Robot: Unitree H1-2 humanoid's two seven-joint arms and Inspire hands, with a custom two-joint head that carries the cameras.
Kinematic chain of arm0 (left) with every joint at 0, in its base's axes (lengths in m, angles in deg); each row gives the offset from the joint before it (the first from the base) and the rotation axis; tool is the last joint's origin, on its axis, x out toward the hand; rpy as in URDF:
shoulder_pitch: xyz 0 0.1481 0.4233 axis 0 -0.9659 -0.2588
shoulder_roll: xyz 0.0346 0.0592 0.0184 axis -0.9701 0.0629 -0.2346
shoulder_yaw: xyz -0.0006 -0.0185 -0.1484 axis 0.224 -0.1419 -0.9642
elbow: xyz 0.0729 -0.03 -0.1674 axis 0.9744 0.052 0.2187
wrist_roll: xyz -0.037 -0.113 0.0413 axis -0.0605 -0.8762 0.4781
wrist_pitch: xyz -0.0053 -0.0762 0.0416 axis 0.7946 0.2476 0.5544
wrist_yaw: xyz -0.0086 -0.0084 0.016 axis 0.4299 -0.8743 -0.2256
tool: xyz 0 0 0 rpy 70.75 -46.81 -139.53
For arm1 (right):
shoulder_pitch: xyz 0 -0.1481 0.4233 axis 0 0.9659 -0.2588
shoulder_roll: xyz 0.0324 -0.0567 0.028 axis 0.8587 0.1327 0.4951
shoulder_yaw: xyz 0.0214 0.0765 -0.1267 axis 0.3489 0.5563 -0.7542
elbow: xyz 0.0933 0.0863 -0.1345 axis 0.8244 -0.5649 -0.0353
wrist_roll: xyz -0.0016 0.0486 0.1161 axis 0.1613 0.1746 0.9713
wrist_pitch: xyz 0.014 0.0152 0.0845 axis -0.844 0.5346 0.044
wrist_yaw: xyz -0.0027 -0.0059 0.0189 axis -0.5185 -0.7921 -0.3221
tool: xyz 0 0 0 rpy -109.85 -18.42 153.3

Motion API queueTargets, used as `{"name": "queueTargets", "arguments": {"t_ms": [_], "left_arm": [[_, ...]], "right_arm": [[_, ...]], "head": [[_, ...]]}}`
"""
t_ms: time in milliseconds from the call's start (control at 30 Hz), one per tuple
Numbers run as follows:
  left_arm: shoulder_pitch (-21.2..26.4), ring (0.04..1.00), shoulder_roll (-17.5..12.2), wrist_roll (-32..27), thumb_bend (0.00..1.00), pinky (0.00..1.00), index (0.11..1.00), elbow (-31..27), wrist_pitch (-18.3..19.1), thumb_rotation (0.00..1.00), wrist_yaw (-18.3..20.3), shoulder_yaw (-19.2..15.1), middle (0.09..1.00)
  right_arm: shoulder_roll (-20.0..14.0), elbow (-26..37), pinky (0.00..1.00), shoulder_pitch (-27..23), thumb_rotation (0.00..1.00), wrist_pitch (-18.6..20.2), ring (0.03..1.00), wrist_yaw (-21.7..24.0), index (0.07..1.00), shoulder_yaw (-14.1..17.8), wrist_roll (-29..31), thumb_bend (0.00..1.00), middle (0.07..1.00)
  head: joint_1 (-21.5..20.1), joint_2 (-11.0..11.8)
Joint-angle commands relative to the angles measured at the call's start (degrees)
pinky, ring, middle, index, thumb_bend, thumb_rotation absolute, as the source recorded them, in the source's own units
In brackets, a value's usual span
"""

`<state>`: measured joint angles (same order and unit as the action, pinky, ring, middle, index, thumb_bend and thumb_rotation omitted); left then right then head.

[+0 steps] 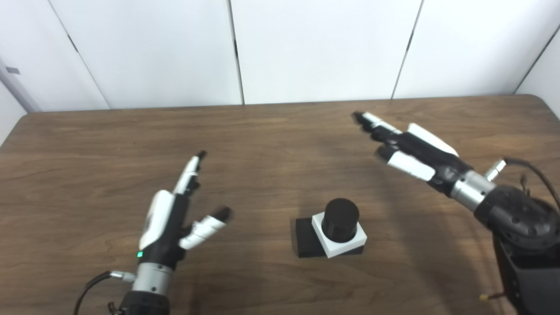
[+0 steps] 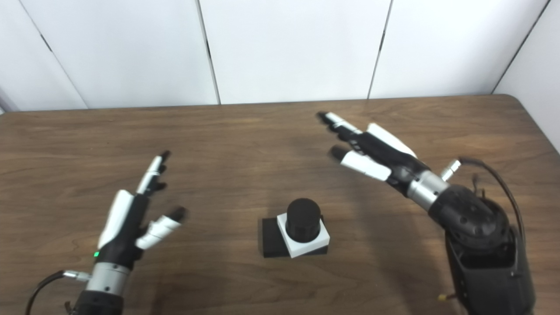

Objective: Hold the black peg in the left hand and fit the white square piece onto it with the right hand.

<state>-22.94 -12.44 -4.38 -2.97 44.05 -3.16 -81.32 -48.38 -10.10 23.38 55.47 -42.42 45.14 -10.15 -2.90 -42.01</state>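
Left hand (image 1: 168,223) is up over the table (image 1: 87,144), empty, fingers stretched forward and apart, thumb angled out to the side toward the black peg (image 1: 340,220). Nothing in its hold. A small green light shows near its wrist, and a cable loops off the forearm at the bottom edge.

Across to the right hand (image 1: 411,151): also empty, fingers extended and spread, pointing away toward the far edge of the table and the white wall panels (image 1: 319,48) behind. It hangs above the wood, its shadow falling on the surface beneath it. Its fingertips are slightly blurred.

And between the two, the black peg stands upright on the table, closer to the near edge than either set of fingertips. It sits to the right of the left hand, well apart from that outstretched thumb, and nearer the camera than the right hand, also well apart. The white square piece (image 1: 348,245) is around the peg, seated down at its foot, with the peg's round top rising clear above it. Under the white piece lies a black square base (image 1: 306,238), showing mostly on the peg's left side and turned a little askew from the white square. Neither hand touches the peg.
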Motion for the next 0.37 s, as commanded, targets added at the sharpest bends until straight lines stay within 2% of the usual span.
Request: {"name": "queueTargets", "arguments": {"t_ms": [0, 67, 233, 333], "left_arm": [[0.7, 1.000, 1.4, -7.7, 0.87, 1.00, 1.000, 1.0, -3.4, 1.00, -1.4, -2.1, 1.000], [0.2, 0.995, 2.0, -13.1, 0.84, 1.00, 1.000, 2.2, -4.4, 1.00, -1.2, -3.1, 1.000], [-1.2, 1.000, 1.8, -19.4, 0.84, 1.00, 1.000, 5.7, -9.6, 1.00, -0.7, -3.2, 1.000], [-2.2, 1.000, 2.0, -21.2, 0.84, 1.00, 1.000, 7.2, -11.3, 1.00, -1.2, -3.5, 1.000]], "right_arm": [[2.4, 0.8, 1.00, 1.2, 1.00, -1.0, 1.000, -4.1, 1.000, 1.1, 3.1, 0.83, 1.000], [3.6, 0.4, 1.00, 4.2, 1.00, -3.8, 1.000, -6.3, 1.000, 1.1, 4.0, 0.76, 1.000], [8.0, -1.3, 1.00, 11.0, 1.00, -10.8, 1.000, -11.6, 1.000, 0.7, 6.4, 0.59, 1.000], [10.6, -2.4, 1.00, 14.3, 1.00, -14.7, 1.000, -15.2, 1.000, 0.7, 7.8, 0.58, 1.000]], "head": [[-0.7, 0.1], [-1.1, 0.1], [-1.8, 0.2], [-2.4, 0.4]]}}
